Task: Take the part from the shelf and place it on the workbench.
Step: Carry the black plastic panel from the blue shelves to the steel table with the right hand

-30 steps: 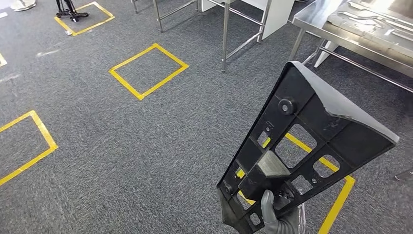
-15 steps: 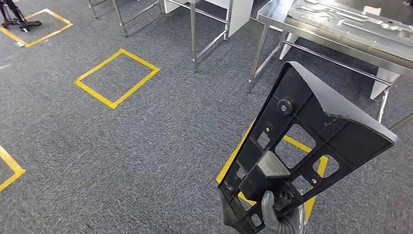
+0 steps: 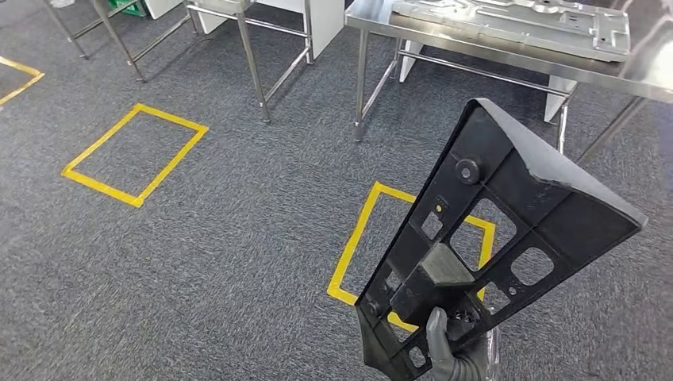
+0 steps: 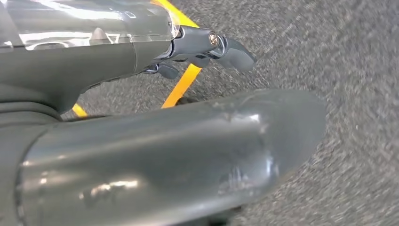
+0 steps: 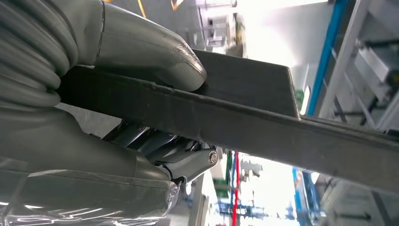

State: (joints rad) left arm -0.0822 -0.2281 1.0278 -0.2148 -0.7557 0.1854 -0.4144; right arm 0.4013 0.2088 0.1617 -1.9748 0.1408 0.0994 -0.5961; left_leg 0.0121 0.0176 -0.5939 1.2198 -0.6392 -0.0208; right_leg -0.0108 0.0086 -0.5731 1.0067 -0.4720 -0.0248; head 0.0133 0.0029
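The black plastic part (image 3: 508,230), a flat wedge-shaped panel with ribs and cut-out windows, stands tilted in the air low on the right side of the head view, narrow end down and wide end up and away from the robot. The right hand (image 3: 452,357) grips it at that narrow end: in the head view a grey thumb lies up against the ribbed face. From the right wrist camera the thick thumb (image 5: 155,52) presses on one side of the part's edge (image 5: 263,122) while the darker fingers (image 5: 160,146) curl against the other side, so the hand is clamped on it.

The left hand (image 4: 207,47) hangs over the carpet; its dark fingers (image 4: 235,52) bend a little and are open and hold nothing, with space between them and the thumb.

Below the part, grey carpet (image 3: 238,270) carries a yellow taped rectangle (image 3: 361,238), partly hidden by the part, and another yellow rectangle (image 3: 135,155) lies well off to the left. Beyond stands a steel workbench (image 3: 381,20) on thin legs, with pressed metal sheets (image 3: 516,16) lying on top.
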